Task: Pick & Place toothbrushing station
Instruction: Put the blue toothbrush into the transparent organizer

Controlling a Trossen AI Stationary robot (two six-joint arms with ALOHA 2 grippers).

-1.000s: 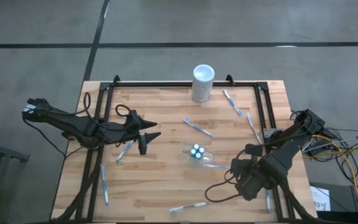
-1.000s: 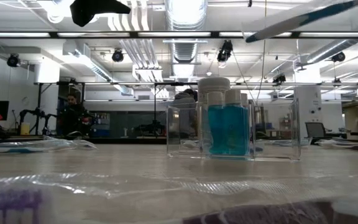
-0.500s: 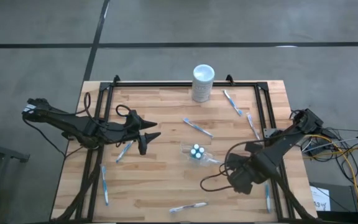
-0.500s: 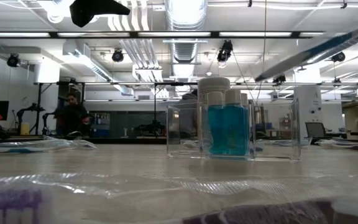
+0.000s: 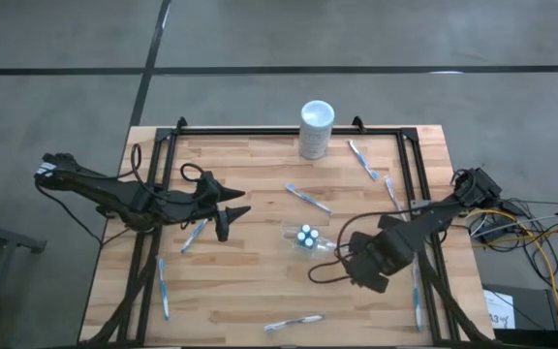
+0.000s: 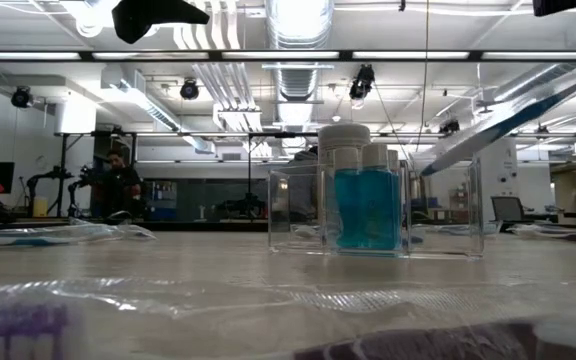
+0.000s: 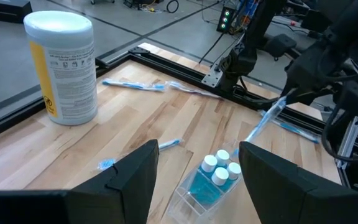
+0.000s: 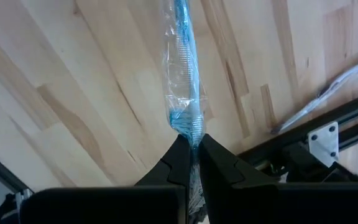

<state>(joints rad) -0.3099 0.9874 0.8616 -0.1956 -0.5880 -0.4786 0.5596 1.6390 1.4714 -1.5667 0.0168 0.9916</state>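
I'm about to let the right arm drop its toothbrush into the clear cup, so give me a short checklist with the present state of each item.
1. Right gripper shut on the wrapped toothbrush: ok.
2. Toothbrush lifted clear of the table: ok, it hangs in the air in the low view.
3. Clear cup upright with tubes inside: ok.
4. Brush tip over the cup's opening: ok, it is at the top of the cup.
5. Left gripper open and away from the cup: ok.
6. Room left in the cup: cannot tell.
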